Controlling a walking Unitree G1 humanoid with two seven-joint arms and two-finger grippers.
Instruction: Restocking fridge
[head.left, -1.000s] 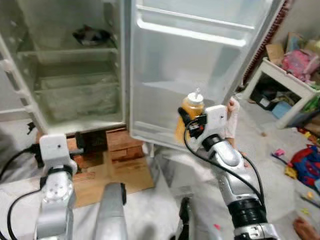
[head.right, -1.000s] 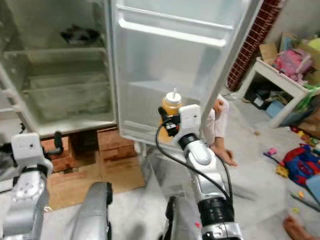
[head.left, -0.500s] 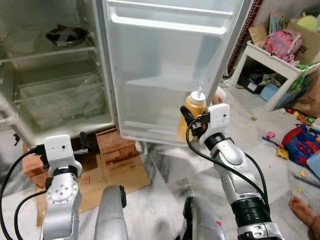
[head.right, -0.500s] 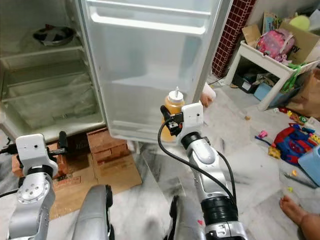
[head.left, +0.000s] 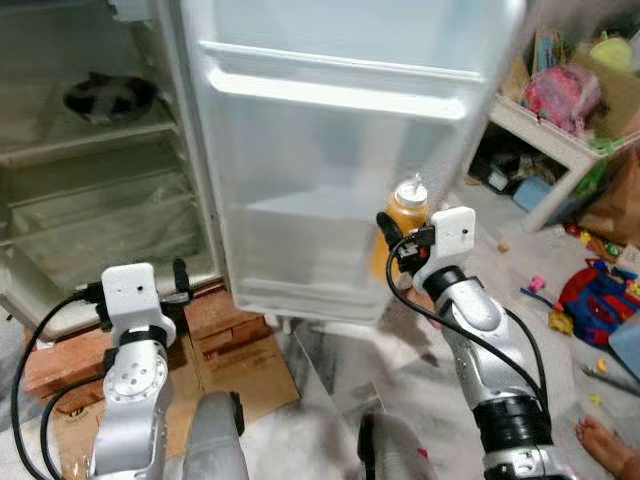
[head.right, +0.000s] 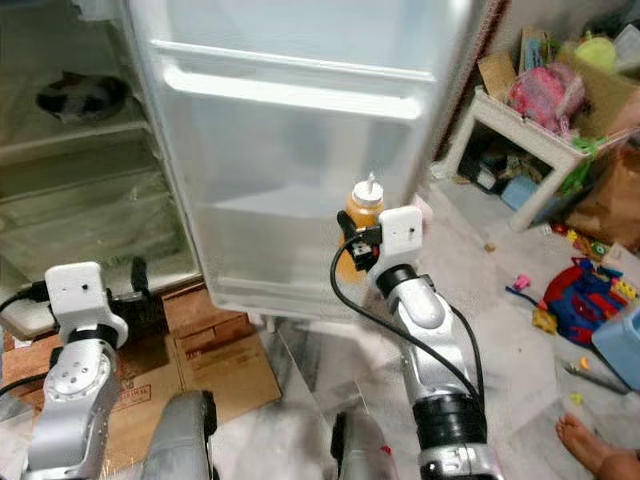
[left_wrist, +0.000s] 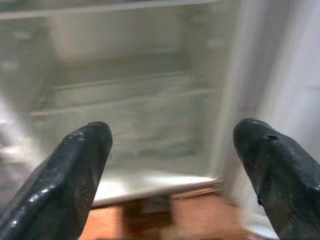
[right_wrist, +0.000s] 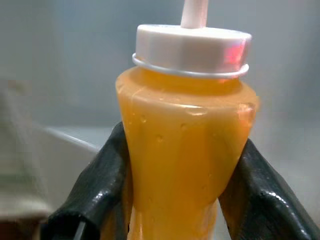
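An orange squeeze bottle (head.left: 404, 214) with a white nozzle cap stands upright in my right gripper (head.left: 392, 240), whose black fingers (right_wrist: 95, 185) are shut on the bottle (right_wrist: 186, 160) at its waist. The bottle hangs just in front of the open fridge door (head.left: 340, 150), beside its lower door shelf (head.left: 300, 262). My left gripper (head.left: 180, 285) is held low before the fridge's open compartment (head.left: 100, 215), its fingers (left_wrist: 75, 165) spread wide with nothing between them. A dark bowl-like object (head.left: 97, 95) rests on an upper fridge shelf.
Red bricks (head.left: 210, 310) and flattened cardboard (head.left: 235, 355) lie under the fridge. At the right a white table (head.left: 560, 140) holds bags and toys. More toys (head.left: 590, 300) litter the marble floor. A person's foot (head.left: 605, 440) rests at the lower right.
The camera has swung, shifting the whole scene. My right gripper with the bottle sits a little closer to the door shelf. The left gripper has risen slightly.
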